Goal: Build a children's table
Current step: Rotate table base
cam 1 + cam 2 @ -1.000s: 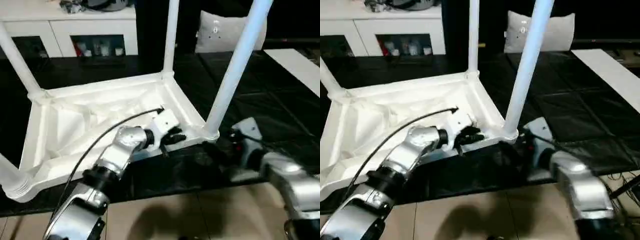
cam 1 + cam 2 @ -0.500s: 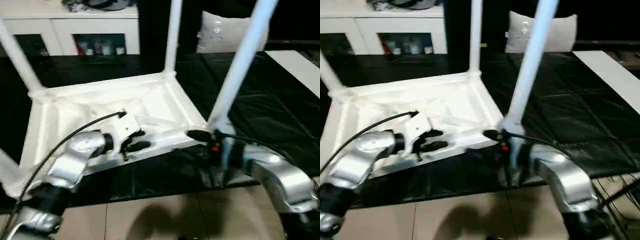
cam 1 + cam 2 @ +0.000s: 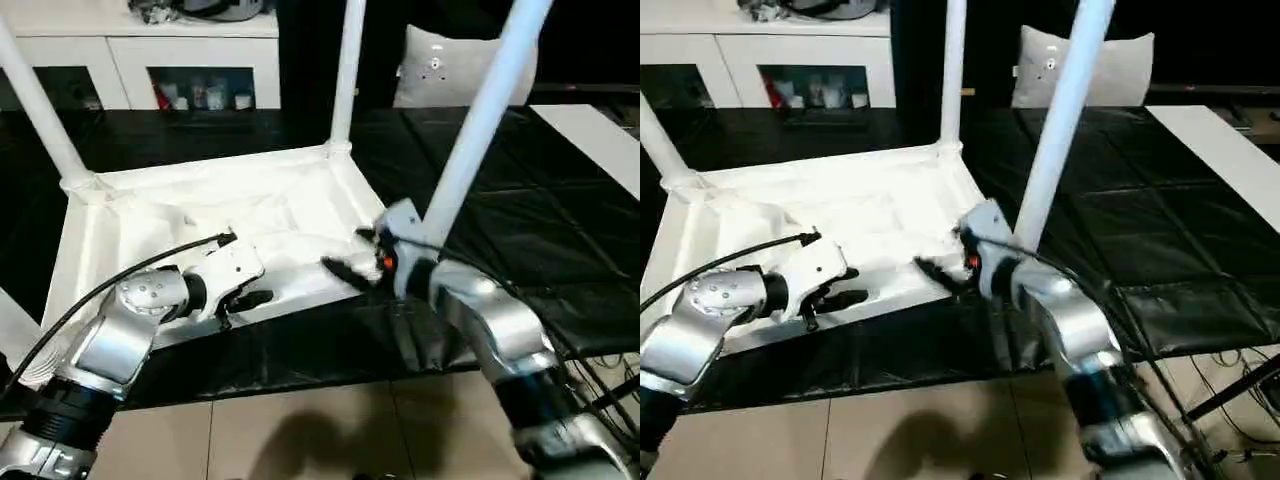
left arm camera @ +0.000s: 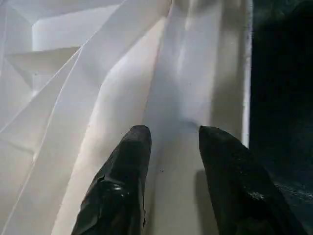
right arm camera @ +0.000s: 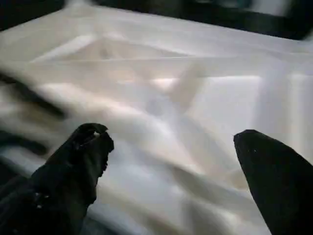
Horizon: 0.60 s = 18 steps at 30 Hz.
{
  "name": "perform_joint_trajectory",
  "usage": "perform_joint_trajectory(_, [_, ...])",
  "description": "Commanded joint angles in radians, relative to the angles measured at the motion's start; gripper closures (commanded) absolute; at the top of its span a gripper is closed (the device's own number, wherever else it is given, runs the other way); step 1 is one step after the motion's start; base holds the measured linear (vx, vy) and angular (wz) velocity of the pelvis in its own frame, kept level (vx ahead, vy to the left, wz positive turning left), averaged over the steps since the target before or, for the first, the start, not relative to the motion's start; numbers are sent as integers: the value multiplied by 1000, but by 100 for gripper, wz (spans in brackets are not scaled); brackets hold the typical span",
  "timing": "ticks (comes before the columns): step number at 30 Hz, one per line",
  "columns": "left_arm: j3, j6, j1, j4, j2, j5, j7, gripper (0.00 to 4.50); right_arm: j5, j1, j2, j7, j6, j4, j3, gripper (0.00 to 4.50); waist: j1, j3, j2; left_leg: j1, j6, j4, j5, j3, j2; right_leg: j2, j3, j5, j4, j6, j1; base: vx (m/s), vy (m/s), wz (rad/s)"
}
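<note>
white tabletop and legs, black work table, silver forearms.

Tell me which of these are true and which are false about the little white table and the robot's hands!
1. The tabletop lies upside down, ribbed side up. True.
2. All the legs lie flat on the black work table. False: the legs in view stand upright in the corner sockets.
3. The left gripper is open over the tabletop's near rim. True.
4. The right gripper is shut on a leg. False: its fingers are spread wide over the ribbed underside and hold nothing.
5. A white cabinet stands behind the work table. True.
</note>
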Motion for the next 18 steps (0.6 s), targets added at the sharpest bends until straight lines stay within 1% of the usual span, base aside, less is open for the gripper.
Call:
perform_joint_trajectory(1, [-20,-7,16,-37,4,4,-6,266,-6,-28,19,-69,-32,69,-62,0,-4,-55,19,-7,17,-77,-166,5,12,-60,63,-437,-70,-51,61,0,0,0])
perform_joint_trajectory(2, [-27,-12,20,-39,4,10,-7,266,1,-40,31,-101,-44,103,-87,0,-4,-57,20,-7,15,-77,-167,5,14,-62,64,-426,-68,-58,60,0,0,0])
perform_joint_trajectory(3, [-31,-15,21,-38,4,15,-6,266,5,-46,38,-119,-53,122,-101,0,-6,-60,17,-8,14,-76,-153,4,13,-59,65,-395,-62,-71,63,0,0,0])
perform_joint_trajectory(4, [-36,-19,22,-34,5,21,-4,266,12,-54,47,-143,-65,145,-121,0,-6,-60,19,-10,16,-76,-138,5,14,-59,68,-359,-56,-85,62,0,0,0])
perform_joint_trajectory(5, [-38,-21,22,-32,5,25,-2,266,16,-58,51,-154,-73,158,-131,0,-5,-63,18,-9,16,-75,-123,5,15,-59,69,-326,-49,-99,64,0,0,0])
perform_joint_trajectory(7, [-43,-26,21,-24,7,33,4,266,32,-71,60,-178,-90,190,-159,0,-5,-63,18,-11,20,-75,-105,6,16,-57,72,-284,-42,-116,65,0,0,0])
perform_joint_trajectory(9, [-47,-33,21,-16,8,38,11,266,39,-85,65,-205,-105,219,-183,0,-3,-63,17,-11,20,-74,-106,9,14,-58,74,-282,-41,-123,66,0,0,0])
perform_joint_trajectory(10, [-51,-38,21,-6,9,45,19,266,40,-94,65,-223,-116,237,-198,0,-3,-62,18,-10,18,-75,-112,9,13,-58,74,-293,-42,-124,65,0,0,0])
perform_joint_trajectory(11, [-54,-50,19,14,8,57,36,266,40,-114,64,-258,-146,276,-229,0,-3,-61,17,-9,18,-75,-120,11,12,-57,74,-308,-45,-119,64,0,0,0])
perform_joint_trajectory(12, [-51,-52,17,19,4,57,41,266,39,-118,64,-263,-154,286,-235,0,-3,-60,17,-10,17,-75,-127,10,11,-58,73,-323,-46,-116,64,0,0,0])
perform_joint_trajectory(15, [-39,-60,1,47,-22,58,78,266,44,-131,59,-291,-189,318,-267,0,-2,-59,16,-6,16,-74,-157,12,8,-58,71,-388,-58,-91,62,0,0,0])
perform_joint_trajectory(16, [-40,-66,-6,57,-28,62,88,266,47,-132,57,-297,-194,320,-274,0,-2,-59,15,-6,17,-74,-158,12,8,-58,71,-395,-58,-86,61,0,0,0])
perform_joint_trajectory(18, [-45,-80,-16,77,-35,70,104,266,47,-133,52,-305,-206,330,-283,0,-2,-59,14,-9,21,-73,-153,11,7,-56,69,-405,-60,-74,62,0,0,0])
